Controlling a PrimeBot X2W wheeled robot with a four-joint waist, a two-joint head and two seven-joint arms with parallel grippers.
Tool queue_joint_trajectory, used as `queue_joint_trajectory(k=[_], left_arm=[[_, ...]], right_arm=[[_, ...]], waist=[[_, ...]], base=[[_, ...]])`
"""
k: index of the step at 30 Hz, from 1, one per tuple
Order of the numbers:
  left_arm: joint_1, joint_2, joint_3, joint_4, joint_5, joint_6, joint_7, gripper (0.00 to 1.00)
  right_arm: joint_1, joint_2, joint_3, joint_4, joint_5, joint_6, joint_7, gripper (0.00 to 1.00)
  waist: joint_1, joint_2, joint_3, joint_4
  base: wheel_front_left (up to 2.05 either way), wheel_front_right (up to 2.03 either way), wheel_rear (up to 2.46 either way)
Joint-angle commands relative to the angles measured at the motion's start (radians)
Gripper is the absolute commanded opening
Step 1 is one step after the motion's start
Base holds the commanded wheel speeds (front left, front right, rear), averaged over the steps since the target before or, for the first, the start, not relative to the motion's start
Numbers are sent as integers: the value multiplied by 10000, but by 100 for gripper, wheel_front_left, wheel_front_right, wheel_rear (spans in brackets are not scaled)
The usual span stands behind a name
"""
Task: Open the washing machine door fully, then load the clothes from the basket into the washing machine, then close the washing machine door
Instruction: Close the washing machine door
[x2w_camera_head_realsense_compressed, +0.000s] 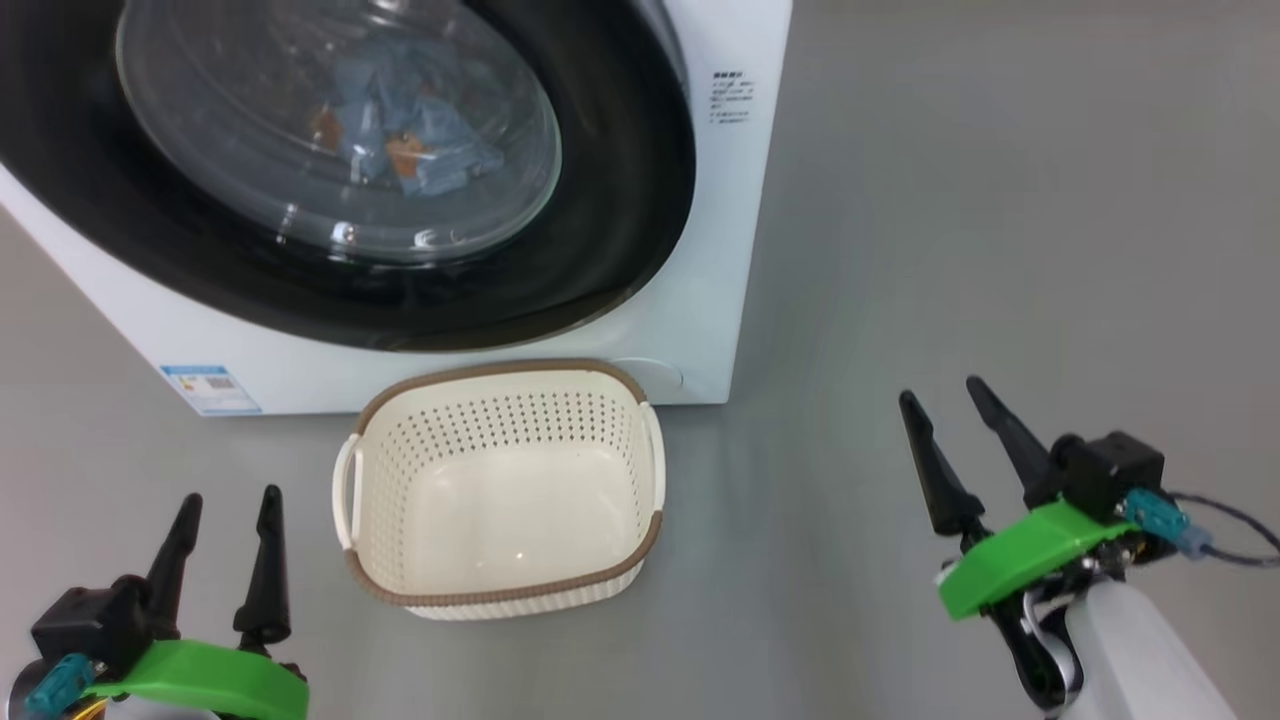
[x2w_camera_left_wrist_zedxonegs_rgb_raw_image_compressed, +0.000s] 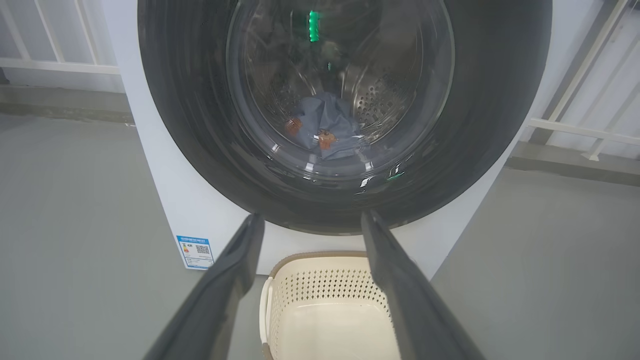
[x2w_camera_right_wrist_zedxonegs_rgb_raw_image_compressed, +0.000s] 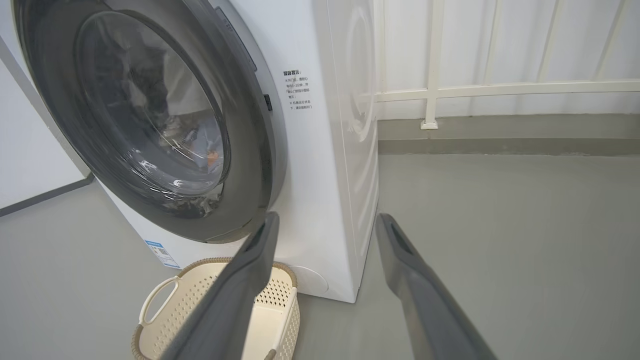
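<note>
Seems finished — shut door (x2w_camera_head_realsense_compressed: 610, 210), clothes (x2w_camera_head_realsense_compressed: 420, 140) behind its glass (x2w_camera_head_realsense_compressed: 200, 150) inside the washing machine (x2w_camera_head_realsense_compressed: 725, 250), empty basket (x2w_camera_head_realsense_compressed: 500, 368) on the floor (x2w_camera_head_realsense_compressed: 1000, 250) just in front. Left gripper (x2w_camera_head_realsense_compressed: 231, 494) and right gripper (x2w_camera_head_realsense_compressed: 939, 388) alongside — open wide, holding nothing.

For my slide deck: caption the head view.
Washing machine door closed over blue clothes, basket empty in front, left gripper and right gripper open.
</note>
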Motion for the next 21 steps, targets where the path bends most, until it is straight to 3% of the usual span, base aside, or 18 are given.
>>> queue_joint_trajectory(k=[1,21], left_arm=[[-69,301,398,-170,117,-16,-65,100],[775,277,429,-333,181,-16,-65,100]], right_arm=[[214,34,125,-303,163,4,-48,100],[1199,-106,-374,-537,134,4,-48,100]], waist=[[0,-1,-182,-159],[0,-1,-667,-375]], base=[[0,0,0],[0,0,0]])
